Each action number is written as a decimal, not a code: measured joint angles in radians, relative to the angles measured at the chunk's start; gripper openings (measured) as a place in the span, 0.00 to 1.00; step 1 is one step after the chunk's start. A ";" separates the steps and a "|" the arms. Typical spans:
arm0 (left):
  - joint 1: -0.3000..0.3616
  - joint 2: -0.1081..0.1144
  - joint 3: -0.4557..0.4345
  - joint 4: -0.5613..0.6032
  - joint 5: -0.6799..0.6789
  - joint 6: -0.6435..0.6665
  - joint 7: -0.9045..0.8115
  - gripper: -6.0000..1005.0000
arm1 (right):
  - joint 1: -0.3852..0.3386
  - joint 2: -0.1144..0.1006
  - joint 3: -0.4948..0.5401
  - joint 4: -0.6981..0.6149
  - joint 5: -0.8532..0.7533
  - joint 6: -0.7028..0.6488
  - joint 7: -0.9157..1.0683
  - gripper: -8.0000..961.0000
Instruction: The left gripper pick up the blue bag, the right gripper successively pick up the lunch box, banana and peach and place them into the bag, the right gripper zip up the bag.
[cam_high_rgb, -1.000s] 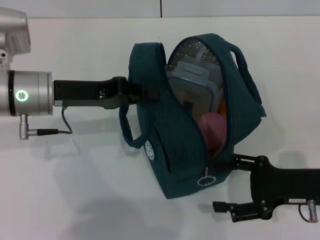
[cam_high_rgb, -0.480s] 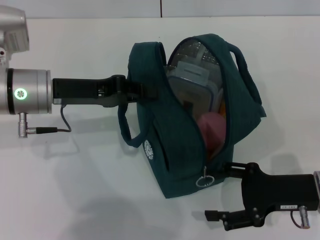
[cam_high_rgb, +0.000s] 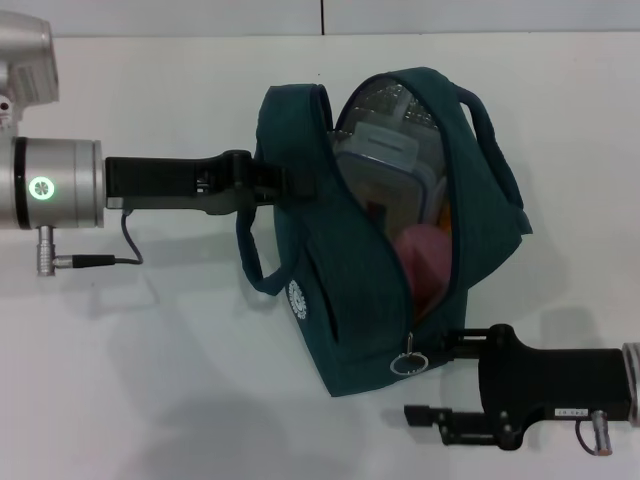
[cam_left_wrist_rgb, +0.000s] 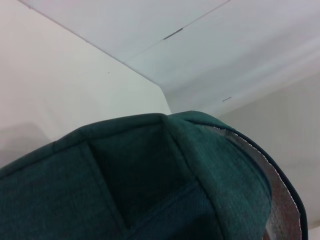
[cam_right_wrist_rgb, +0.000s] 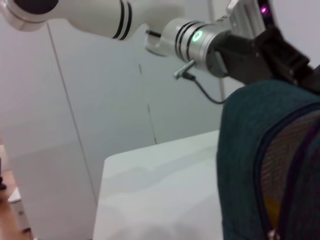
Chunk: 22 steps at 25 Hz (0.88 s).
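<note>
Two claws flank the blue bag on the white bench: left claw clamped on its rim, right claw spread beside the zipper pull. Inside the unzipped bag lie the lunch box and the peach.

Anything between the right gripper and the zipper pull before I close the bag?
Nothing visible. In the head view the right gripper sits open beside the bag's near end, with the zipper pull hanging free next to its upper finger. The lunch box and peach lie inside the open bag.
</note>
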 joint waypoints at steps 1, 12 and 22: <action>0.000 -0.001 0.000 -0.001 0.000 0.000 0.000 0.06 | -0.002 0.000 -0.001 0.000 0.010 0.003 0.000 0.76; 0.000 0.000 0.000 0.001 0.000 0.003 0.000 0.06 | 0.005 0.000 -0.008 0.021 0.032 0.020 -0.001 0.30; 0.000 0.002 0.000 0.003 0.000 0.003 0.001 0.06 | 0.006 0.000 -0.069 0.020 0.097 0.082 -0.004 0.19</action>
